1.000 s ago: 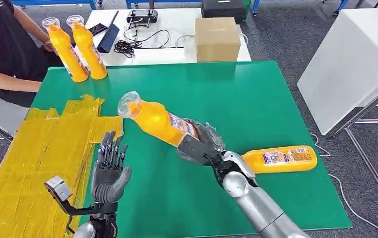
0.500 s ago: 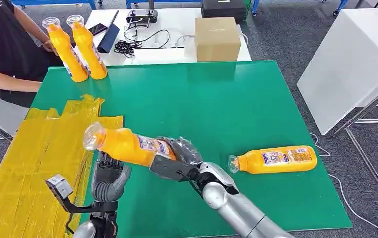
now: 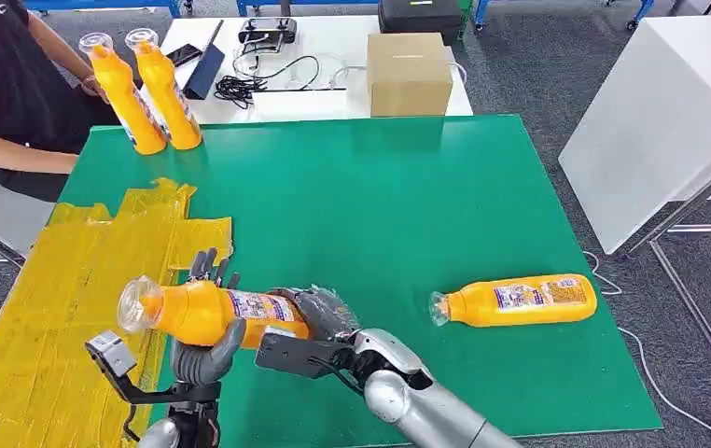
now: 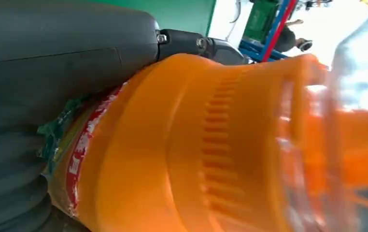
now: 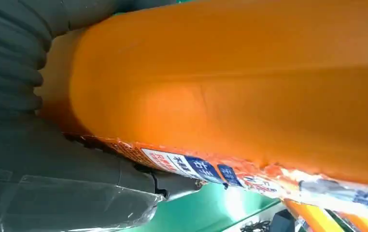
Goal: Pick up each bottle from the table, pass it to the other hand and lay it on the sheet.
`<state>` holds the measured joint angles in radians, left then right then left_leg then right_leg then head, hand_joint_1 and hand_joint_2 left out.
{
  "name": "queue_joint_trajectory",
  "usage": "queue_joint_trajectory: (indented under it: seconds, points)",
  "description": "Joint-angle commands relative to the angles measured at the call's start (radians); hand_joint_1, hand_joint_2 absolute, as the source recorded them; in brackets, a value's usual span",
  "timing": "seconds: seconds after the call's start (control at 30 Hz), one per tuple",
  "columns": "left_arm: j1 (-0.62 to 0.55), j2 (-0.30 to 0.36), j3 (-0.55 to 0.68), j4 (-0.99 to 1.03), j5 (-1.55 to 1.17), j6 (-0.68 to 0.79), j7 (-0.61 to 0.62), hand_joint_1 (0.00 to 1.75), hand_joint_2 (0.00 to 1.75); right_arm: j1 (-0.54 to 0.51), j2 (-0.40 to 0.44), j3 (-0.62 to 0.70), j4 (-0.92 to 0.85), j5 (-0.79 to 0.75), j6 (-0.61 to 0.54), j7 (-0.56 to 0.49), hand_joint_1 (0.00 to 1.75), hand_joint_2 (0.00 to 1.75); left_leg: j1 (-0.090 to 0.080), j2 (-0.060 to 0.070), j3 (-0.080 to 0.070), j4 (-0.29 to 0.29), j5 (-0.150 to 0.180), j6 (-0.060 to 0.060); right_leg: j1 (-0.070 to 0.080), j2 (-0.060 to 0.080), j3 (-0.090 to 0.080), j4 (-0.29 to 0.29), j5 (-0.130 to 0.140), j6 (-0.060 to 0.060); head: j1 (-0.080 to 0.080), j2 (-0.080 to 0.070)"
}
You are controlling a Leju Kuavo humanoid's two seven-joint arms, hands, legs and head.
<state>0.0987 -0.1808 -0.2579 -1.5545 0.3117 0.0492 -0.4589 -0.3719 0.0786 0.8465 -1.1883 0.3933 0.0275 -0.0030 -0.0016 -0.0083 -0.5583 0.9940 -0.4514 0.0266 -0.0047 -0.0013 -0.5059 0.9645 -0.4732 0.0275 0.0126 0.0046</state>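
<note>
Head view: the right hand [image 3: 319,322] grips the bottle [image 3: 207,311] around its base, holding it level with the cap end out over the left hand [image 3: 204,336]. The left hand's fingers [image 3: 212,271] stand upright and spread behind the bottle, thumb under its shoulder; whether they have any grip I cannot tell. This looks like the handover step. Next, the left hand should close on the bottle's upper body before the right lets go, then carry it to the yellow sheet [image 3: 62,289] just beside it. A second bottle [image 3: 515,301] lies on the green table [image 3: 408,187], well apart.
</note>
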Motion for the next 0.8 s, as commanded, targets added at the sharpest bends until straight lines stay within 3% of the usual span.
queue_joint_trajectory:
  seconds: [0.03, 0.8]
  points:
    - [-0.032, 0.018, 0.014, 0.040, -0.012, -0.004, -0.011, 1.75, 1.75, -0.026, -0.024, 0.064, 0.005, -0.002, 0.004, 0.000, 1.75, 1.75, 0.001, 0.001, 0.001, -0.001, 0.000, -0.001, 0.000, 0.000, 0.002, -0.001, 0.000, 0.000, 0.000, 0.000]
    - [-0.004, 0.035, 0.056, 0.015, 0.012, -0.039, -0.031, 1.75, 1.75, -0.024, 0.009, 0.055, 0.030, -0.006, -0.006, 0.001, 1.75, 1.75, 0.002, 0.002, 0.003, -0.001, 0.000, -0.002, 0.002, 0.001, 0.003, -0.002, 0.001, 0.000, 0.000, 0.000]
